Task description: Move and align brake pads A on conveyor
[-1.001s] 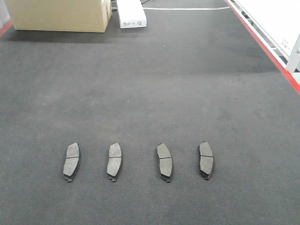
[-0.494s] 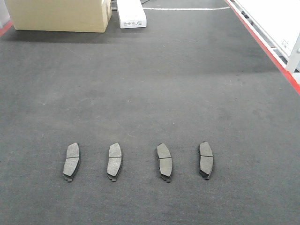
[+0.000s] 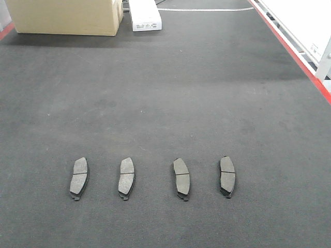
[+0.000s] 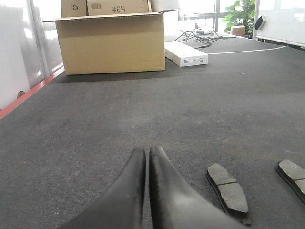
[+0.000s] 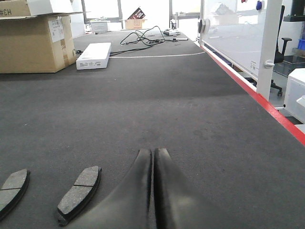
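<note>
Several brake pads A lie in a row across the near part of the conveyor (image 3: 170,93), each lengthwise and spaced apart; the outer ones are the leftmost pad (image 3: 79,179) and the rightmost pad (image 3: 227,176). In the left wrist view my left gripper (image 4: 147,150) is shut and holds nothing; one pad (image 4: 228,188) lies just right of it and another pad (image 4: 293,174) sits at the frame edge. My right gripper (image 5: 153,150) is shut too, with nothing in it, and a pad (image 5: 79,189) lies to its left. Neither gripper shows in the front view.
A cardboard box (image 3: 64,15) and a flat white box (image 3: 144,15) stand at the belt's far end, with cables (image 5: 143,36) behind them. A red edge strip (image 3: 295,51) runs along the right side beside a white frame post (image 5: 267,47).
</note>
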